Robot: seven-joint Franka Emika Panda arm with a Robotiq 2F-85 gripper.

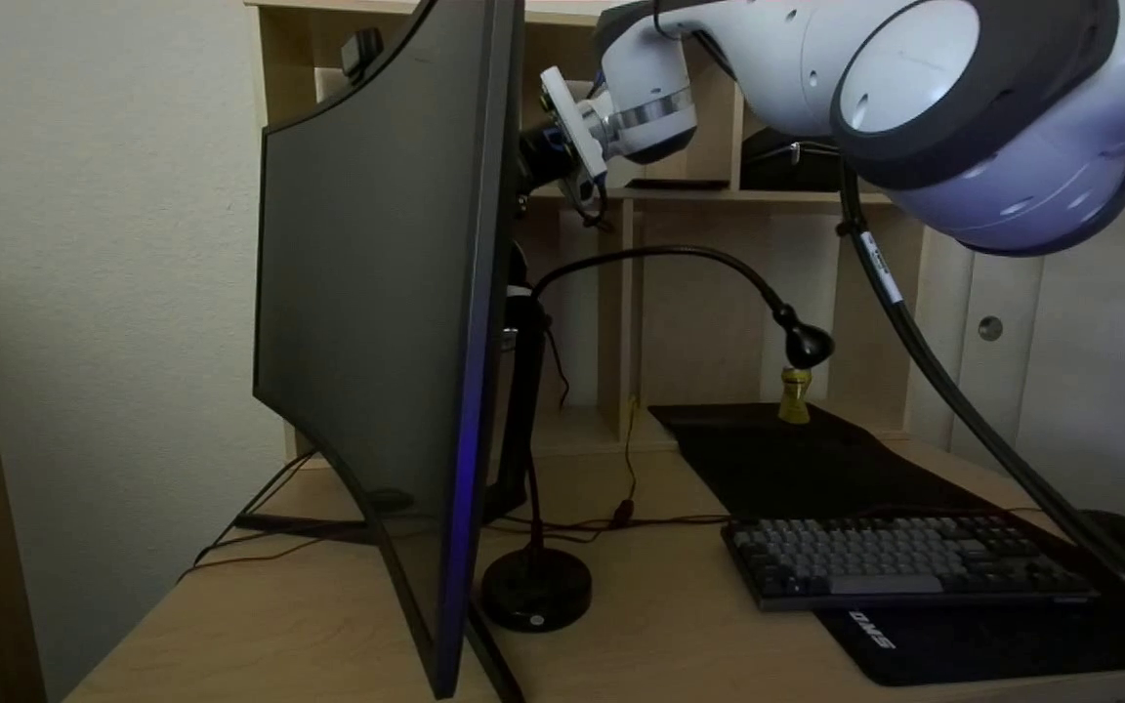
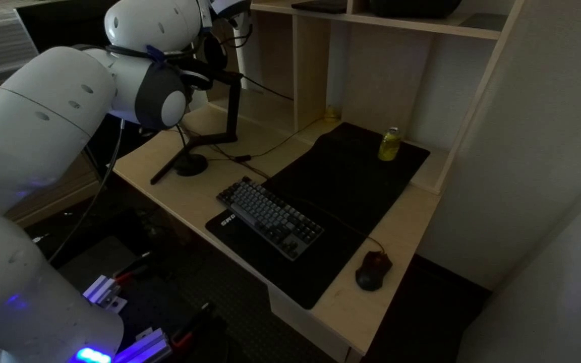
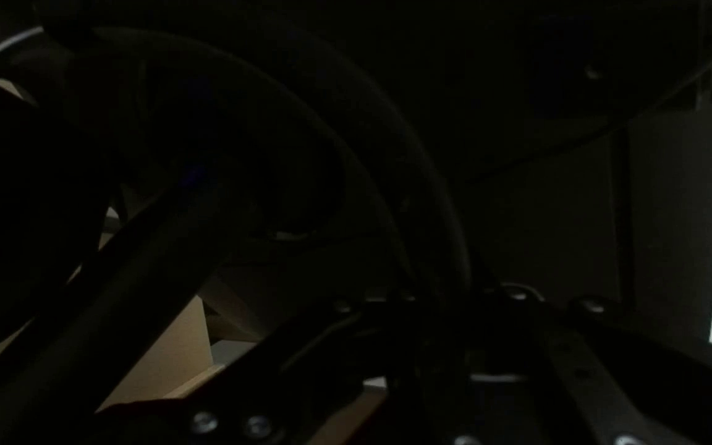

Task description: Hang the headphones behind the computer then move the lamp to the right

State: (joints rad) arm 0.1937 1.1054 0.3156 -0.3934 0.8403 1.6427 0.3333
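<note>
In the wrist view the thin dark band of the headphones (image 3: pixel 390 154) arches down into my gripper (image 3: pixel 436 315), whose fingers are closed around it; the picture there is very dark. The big curved computer (image 1: pixel 387 244) stands at the desk's left in an exterior view, hiding my fingertips behind its back. Its slim stand (image 2: pixel 233 108) shows in an exterior view. Right behind the screen edge rests the lamp base (image 1: pixel 536 591); its gooseneck arches right to a small head (image 1: pixel 807 344). An ear cup can be made out in an exterior view.
A keyboard (image 1: pixel 914 561) lies on a black mat (image 2: pixel 351 171), with a yellow can (image 2: pixel 389 144) at its far end. A mouse (image 2: pixel 372 270) is near the desk's edge. Thin cables (image 1: pixel 621 517) cross the desk by the stand. Wooden shelves (image 2: pixel 310 70) rise behind.
</note>
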